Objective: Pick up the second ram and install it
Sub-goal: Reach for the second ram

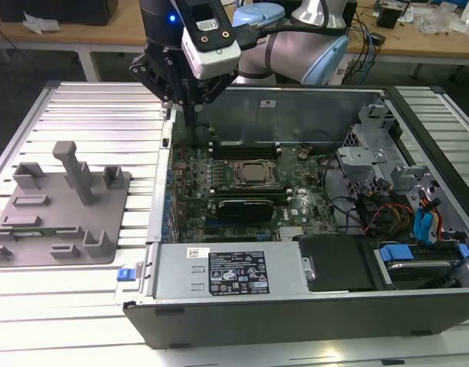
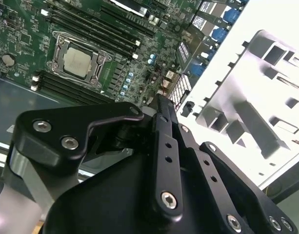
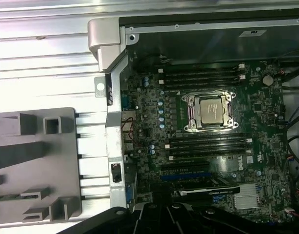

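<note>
Our black metal gripper (image 1: 190, 118), jaws seemingly together, hangs high over the motherboard's rear-port edge; we judge installation unfinished.

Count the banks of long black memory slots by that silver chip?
2: one bank between the CPU and the case wall, the other bank on the CPU's opposite side. None looks hidden.

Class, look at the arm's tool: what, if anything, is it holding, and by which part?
Nothing, as far as shows: the tool hangs with its fingers together over the motherboard's edge, and nothing is visible between them.
</note>
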### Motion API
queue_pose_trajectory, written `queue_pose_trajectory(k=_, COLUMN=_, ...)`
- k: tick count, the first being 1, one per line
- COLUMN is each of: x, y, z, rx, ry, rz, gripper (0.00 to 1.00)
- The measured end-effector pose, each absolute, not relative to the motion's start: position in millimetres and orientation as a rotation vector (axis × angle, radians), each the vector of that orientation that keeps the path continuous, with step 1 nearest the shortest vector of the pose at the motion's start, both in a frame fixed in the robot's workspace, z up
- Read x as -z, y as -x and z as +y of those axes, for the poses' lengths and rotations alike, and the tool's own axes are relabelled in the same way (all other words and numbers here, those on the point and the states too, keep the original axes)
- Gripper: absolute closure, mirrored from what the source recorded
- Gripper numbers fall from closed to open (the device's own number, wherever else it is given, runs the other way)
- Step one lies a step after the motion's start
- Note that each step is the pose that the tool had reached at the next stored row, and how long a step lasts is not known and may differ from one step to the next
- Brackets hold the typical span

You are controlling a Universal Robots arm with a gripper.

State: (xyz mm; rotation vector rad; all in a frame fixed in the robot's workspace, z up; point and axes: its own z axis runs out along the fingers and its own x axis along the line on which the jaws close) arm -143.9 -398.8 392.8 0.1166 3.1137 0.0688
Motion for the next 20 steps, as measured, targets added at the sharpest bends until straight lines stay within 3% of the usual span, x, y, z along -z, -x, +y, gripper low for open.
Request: queue_pose_trajectory(k=20, x=-392.6, y=156.5, z=-398.9, rx=-0.069, ry=-0.117, rz=3.114, gripper=0.92)
